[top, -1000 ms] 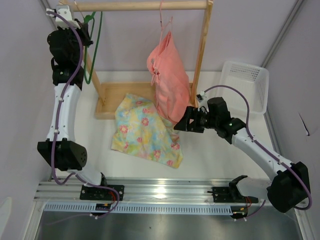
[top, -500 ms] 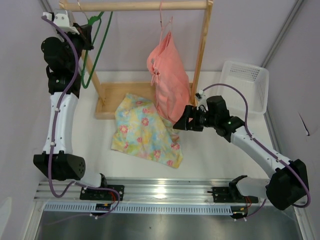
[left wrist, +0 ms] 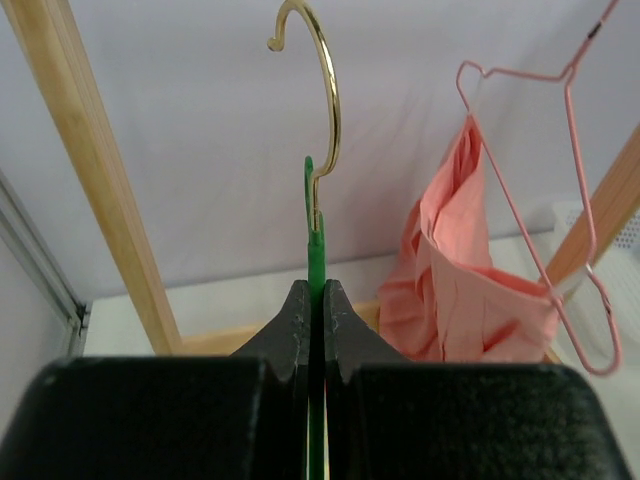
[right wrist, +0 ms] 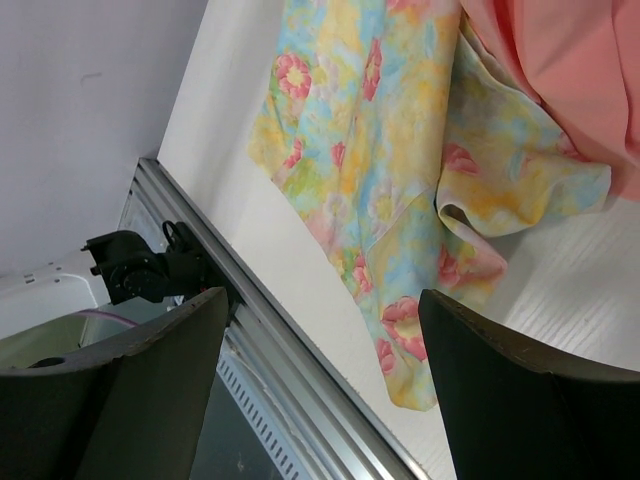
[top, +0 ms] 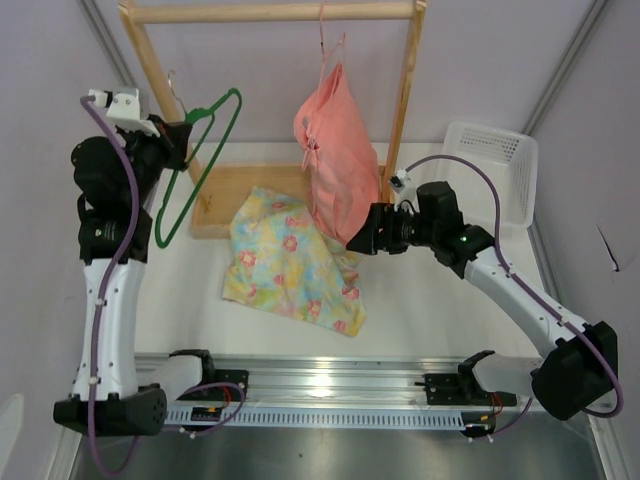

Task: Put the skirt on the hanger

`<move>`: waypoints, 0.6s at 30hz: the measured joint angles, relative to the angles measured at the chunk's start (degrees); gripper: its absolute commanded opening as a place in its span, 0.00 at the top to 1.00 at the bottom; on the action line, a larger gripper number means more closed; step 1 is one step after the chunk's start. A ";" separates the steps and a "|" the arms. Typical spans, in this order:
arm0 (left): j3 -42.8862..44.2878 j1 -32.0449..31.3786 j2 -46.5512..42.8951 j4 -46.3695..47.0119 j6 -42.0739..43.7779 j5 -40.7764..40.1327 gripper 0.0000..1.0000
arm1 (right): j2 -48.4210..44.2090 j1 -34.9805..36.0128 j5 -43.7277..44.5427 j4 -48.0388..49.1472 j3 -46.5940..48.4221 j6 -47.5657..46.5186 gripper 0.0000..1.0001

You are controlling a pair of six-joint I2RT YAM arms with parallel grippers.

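Left gripper (left wrist: 315,290) clamps the hanger (left wrist: 316,240) neck, over the worktop's (top: 430,310) far-left corner. Skirt (top: 290,265) lies mid-worktop, ungrasped. Right gripper (top: 361,239) hovers beside it, jaws apart. I judge the hanger fetched, with skirt pickup and hanging left.

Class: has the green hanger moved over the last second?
Yes: the hanger has moved away from the wooden rail, downward in the overhead view.

White links (top: 112,300), black joints (top: 100,175) — purple cables (top: 452,158); black fingers (left wrist: 290,330)

Skirt (top: 290,262) — pastel yellow/mint/blue w/ pink flowers; hanger (left wrist: 316,262) dk green, gold hook (left wrist: 334,100); garment (top: 338,165) salmon pink.
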 measured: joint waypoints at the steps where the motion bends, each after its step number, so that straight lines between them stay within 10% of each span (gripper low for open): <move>1: -0.79 0.00 -1.57 -1.84 0.04 0.04 1.00 | -0.02 0.00 0.00 -0.26 0.24 -0.37 0.15; 18: -17.51 -0.02 -18.93 -23.61 -0.13 19.71 1.00 | -4.50 2.47 -0.39 -0.22 3.02 -2.03 0.15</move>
